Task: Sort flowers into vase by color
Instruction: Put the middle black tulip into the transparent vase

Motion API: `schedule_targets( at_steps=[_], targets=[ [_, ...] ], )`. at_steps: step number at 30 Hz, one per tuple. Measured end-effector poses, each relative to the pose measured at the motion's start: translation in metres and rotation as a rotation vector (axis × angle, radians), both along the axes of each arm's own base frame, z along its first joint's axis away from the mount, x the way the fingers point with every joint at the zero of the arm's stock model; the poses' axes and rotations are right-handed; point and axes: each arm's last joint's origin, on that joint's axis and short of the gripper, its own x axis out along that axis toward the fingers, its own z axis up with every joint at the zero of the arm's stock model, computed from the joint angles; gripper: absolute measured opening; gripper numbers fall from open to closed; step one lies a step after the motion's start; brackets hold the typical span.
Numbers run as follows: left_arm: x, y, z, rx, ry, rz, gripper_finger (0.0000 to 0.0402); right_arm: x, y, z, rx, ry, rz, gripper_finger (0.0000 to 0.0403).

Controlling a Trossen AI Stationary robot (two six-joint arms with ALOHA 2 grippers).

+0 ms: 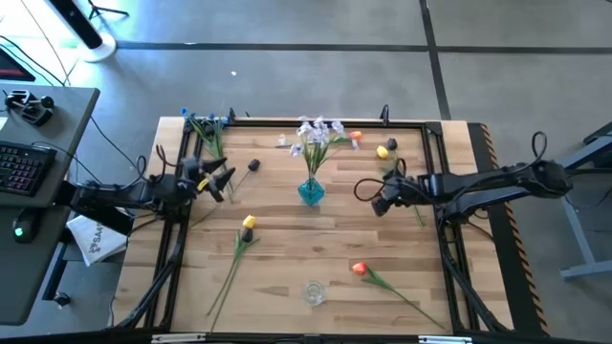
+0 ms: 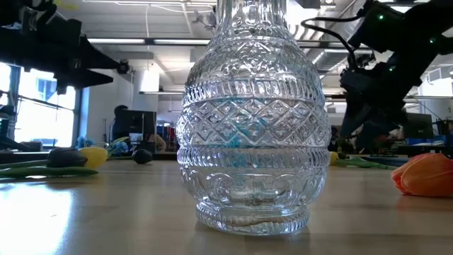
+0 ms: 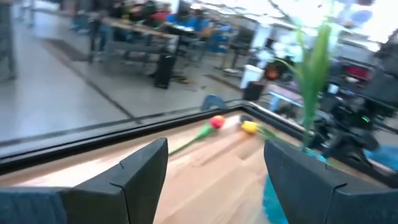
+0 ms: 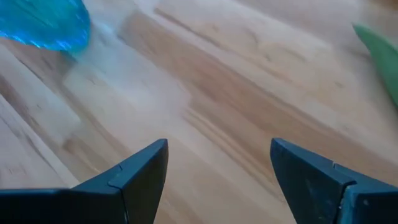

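Note:
A blue vase [image 1: 311, 191] stands mid-table with white and pale blue sprays [image 1: 318, 132] in it. A clear cut-glass vase [image 1: 314, 291] stands near the front edge. A yellow tulip [image 1: 249, 223] and an orange tulip [image 1: 359, 269] lie on the wood, stems toward the near edge. Another yellow tulip [image 1: 382, 151], an orange one [image 1: 356, 138], a dark bud [image 1: 253, 164] and blue sprays [image 1: 206, 121] lie farther back. My left gripper [image 1: 223, 182] is open, left of the blue vase. My right gripper [image 1: 381, 204] is open above bare wood, right of it.
A black frame [image 1: 287, 121] runs along the table's far edge and down both sides. A green stem and leaf [image 1: 413, 205] lie close to my right gripper. In the low view the clear vase [image 2: 251, 120] fills the middle, with the orange tulip [image 2: 425, 173] to its right.

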Motion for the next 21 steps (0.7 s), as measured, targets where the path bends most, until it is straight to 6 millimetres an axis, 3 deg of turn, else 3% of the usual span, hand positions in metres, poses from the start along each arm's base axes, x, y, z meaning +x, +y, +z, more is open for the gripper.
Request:
schedule_targets(
  at_steps=[12,21],
  targets=[
    [0.005,0.001,0.009,-0.183,0.095,0.117,0.0254,0.009,-0.001,0.005,-0.118,-0.115,0.013,0.0279],
    [0.021,-0.001,0.015,-0.364,0.335,0.201,0.0244,0.014,-0.001,0.010,-0.135,-0.183,0.034,0.0279]
  ],
)
